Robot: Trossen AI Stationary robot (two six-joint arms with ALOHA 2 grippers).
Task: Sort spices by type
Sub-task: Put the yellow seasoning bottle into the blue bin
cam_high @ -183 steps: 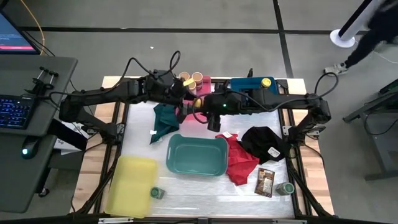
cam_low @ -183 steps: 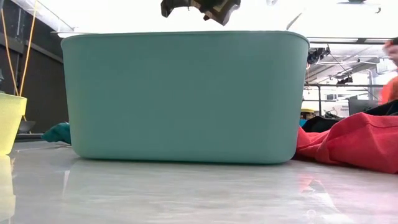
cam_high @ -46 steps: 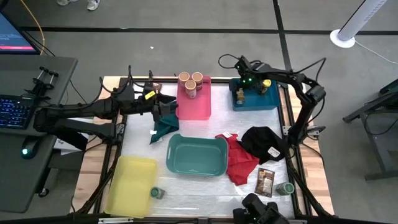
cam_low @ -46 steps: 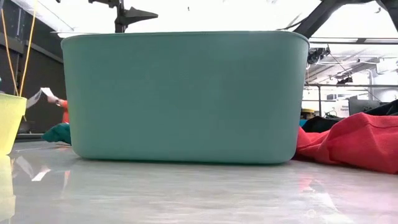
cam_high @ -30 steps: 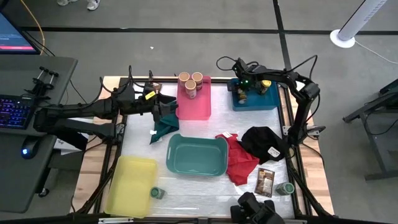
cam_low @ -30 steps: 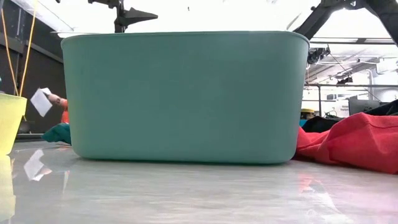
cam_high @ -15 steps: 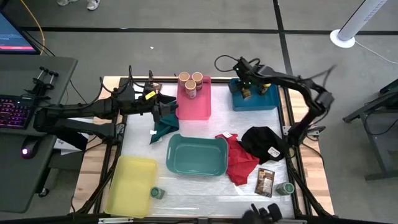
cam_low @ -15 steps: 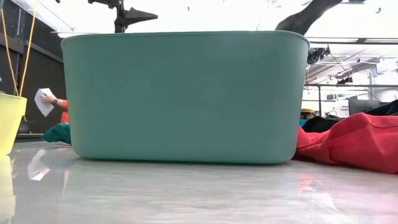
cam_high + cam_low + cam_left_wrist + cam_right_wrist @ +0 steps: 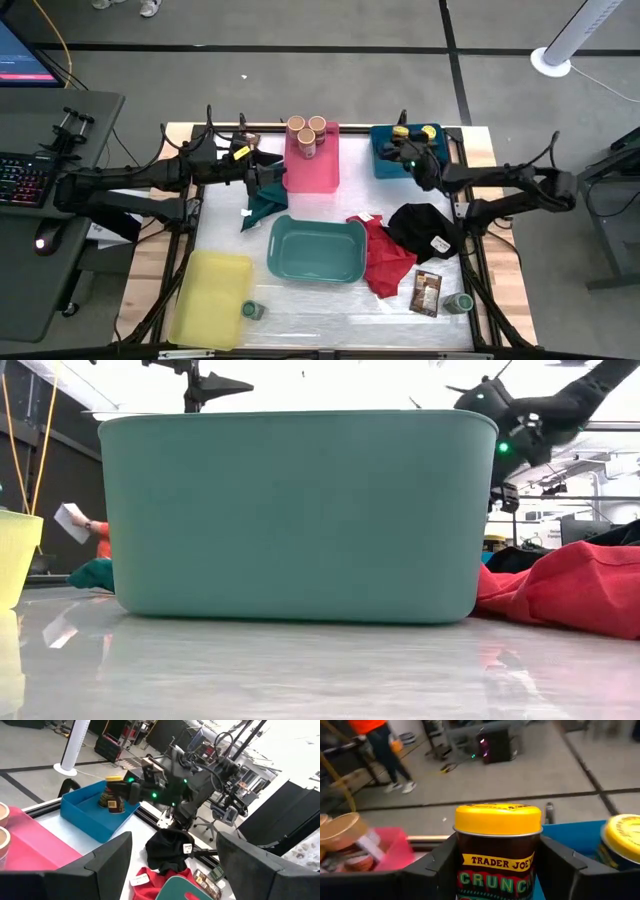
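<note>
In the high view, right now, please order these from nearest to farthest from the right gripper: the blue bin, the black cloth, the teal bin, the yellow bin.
From the right gripper:
1. Blue bin, right under it at the table's far right.
2. Black cloth, just nearer the front.
3. Teal bin, at the table's middle.
4. Yellow bin, at the front left corner.

Overhead down; low level; wrists forward.
</note>
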